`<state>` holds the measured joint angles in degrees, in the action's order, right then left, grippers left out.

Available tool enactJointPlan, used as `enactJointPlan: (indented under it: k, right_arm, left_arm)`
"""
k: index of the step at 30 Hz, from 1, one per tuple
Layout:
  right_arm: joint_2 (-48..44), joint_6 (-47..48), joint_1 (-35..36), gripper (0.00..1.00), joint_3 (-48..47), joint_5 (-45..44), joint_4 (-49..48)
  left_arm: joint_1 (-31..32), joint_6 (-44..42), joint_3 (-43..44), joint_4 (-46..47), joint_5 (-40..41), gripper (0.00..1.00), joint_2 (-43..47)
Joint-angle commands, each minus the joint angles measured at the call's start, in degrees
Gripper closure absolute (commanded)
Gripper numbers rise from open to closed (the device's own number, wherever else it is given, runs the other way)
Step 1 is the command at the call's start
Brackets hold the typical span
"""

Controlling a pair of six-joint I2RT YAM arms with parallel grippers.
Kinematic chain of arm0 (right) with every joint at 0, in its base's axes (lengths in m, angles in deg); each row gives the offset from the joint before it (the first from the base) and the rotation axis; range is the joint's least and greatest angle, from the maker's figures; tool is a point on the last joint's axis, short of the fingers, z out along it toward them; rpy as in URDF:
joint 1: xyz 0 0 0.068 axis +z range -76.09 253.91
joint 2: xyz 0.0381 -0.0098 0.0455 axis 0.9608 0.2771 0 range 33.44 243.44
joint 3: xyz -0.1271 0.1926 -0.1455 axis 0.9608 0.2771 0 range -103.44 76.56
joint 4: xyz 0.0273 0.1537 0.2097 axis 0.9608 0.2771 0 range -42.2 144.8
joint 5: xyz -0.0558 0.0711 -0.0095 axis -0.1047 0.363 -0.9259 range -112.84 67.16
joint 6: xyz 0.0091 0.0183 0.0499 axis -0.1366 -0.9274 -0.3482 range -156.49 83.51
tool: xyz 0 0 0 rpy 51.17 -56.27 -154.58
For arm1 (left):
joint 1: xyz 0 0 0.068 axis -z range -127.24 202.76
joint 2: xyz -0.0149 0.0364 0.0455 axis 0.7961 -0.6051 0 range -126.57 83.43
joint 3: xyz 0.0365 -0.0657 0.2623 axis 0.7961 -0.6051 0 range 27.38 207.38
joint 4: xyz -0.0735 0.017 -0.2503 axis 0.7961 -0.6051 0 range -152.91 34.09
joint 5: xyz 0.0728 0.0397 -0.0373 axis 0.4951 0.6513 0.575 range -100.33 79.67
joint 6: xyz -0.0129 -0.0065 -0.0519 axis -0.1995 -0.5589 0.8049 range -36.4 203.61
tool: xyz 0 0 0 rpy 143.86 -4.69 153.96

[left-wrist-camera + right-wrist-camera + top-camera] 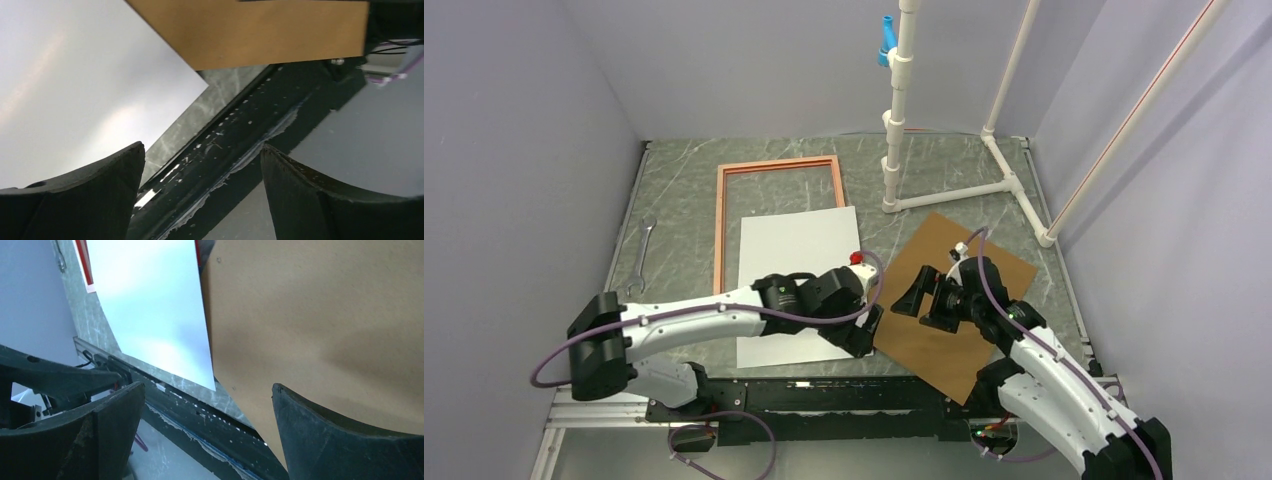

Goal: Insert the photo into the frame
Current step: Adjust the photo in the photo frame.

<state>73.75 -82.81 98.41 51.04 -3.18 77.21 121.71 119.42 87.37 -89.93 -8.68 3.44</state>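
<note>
The photo [794, 250] lies flat on the table [684, 190], white side up. Its far end rests over the near right part of the frame [780, 163]. It is thin paper, so it should be very light and bendy. It could crease, or slide away if pushed. A good place to take it looks like the near right corner, close to the table's front edge, where a finger might slip under. The left gripper [864, 338] hangs just over that corner, fingers spread wide, with nothing in them. The right gripper [914, 295] is wide open and empty too, above the brown board [984, 265]. The board's edge runs right along the photo's right side, and I cannot tell if they overlap. There is open table beyond the frame's far and left sides. A wrench [642, 255] lies further left, and white pipes [894, 150] stand to the right.
</note>
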Motion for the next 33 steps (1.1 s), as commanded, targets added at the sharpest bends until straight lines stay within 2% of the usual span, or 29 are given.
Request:
enactJointPlan:
  k: [1,5,10,13,16,22,24,28,33]
  right_arm:
    - [3.89,0.01,-0.14,0.00,1.03,4.98,-12.26]
    - [10.25,-0.43,-0.09,0.00,1.81,8.51,-19.15]
    - [17.49,-1.53,-0.01,0.02,3.43,11.90,-29.71]
    - [22.44,-2.67,0.19,0.05,4.25,14.63,-37.49]
    - [28.18,-3.28,0.86,0.09,3.91,16.50,-43.87]
    - [41.25,-1.57,1.82,0.21,1.44,18.74,-53.90]
    - [45.52,-2.28,1.71,0.25,1.08,20.28,-58.18]
    - [54.64,-6.11,1.71,0.37,0.55,25.13,-69.62]
    - [64.02,-12.91,1.76,0.45,0.86,28.14,-84.14]
  left_arm:
    - [-1.82,2.04,-5.58,9.74,-7.15,0.11,5.38]
    - [-6.48,5.23,-14.47,16.06,-11.82,0.11,11.74]
    - [-15.17,8.13,-25.69,21.73,-18.68,0.12,22.20]
    - [-22.05,8.70,-30.93,21.40,-22.38,0.12,29.80]
    - [-29.18,6.94,-33.23,17.18,-25.48,0.11,36.88]
    - [-40.21,1.00,-29.78,4.07,-30.24,0.09,45.67]
    - [-43.03,-0.19,-27.76,2.46,-32.29,0.09,47.86]
    - [-45.17,-0.53,-23.09,0.78,-35.21,0.09,49.19]
    - [-45.39,-0.45,-17.60,0.09,-36.00,0.10,49.49]
